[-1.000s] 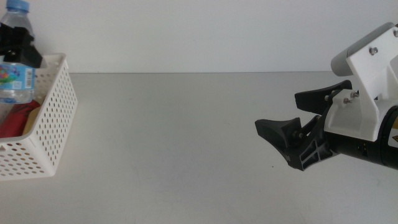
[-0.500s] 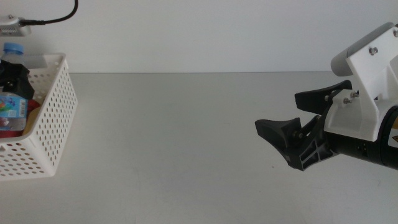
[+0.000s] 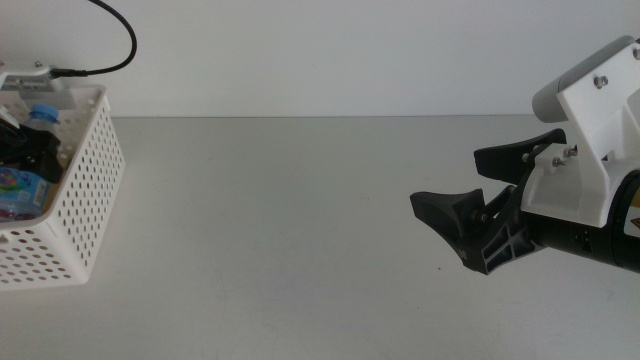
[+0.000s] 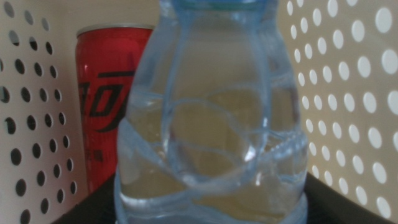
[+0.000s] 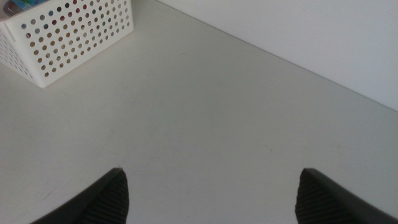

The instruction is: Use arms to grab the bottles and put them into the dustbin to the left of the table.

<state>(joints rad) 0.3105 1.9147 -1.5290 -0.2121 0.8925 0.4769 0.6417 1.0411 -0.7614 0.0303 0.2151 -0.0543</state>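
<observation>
Three views are given. In the middle view, the white perforated dustbin (image 3: 75,190) is seen at the left edge of the table (image 3: 300,220), and the left gripper (image 3: 25,150) is lowered inside it, clamped on the water bottle (image 3: 28,165), whose blue cap rises toward the rim; the bottle's long axis is tilted far over, nearer lying than upright, cap uppermost. No bottle is seen on the tabletop. The right gripper (image 3: 485,195) is held high over the right side of the table, its jaws spread apart and empty, well apart from the dustbin.

In the left wrist view, the clear water bottle (image 4: 211,124) fills the frame, held between the dark jaws around its middle, with perforated walls on both sides. The red soda can (image 4: 109,106) is seen lying on its side just behind it, already in the dustbin.

In the right wrist view, only bare table and the dustbin (image 5: 68,37) are shown past the spread jaws.

The task is judged nearly done: only the release seems left. The tea bottle cannot be made out clearly.
</observation>
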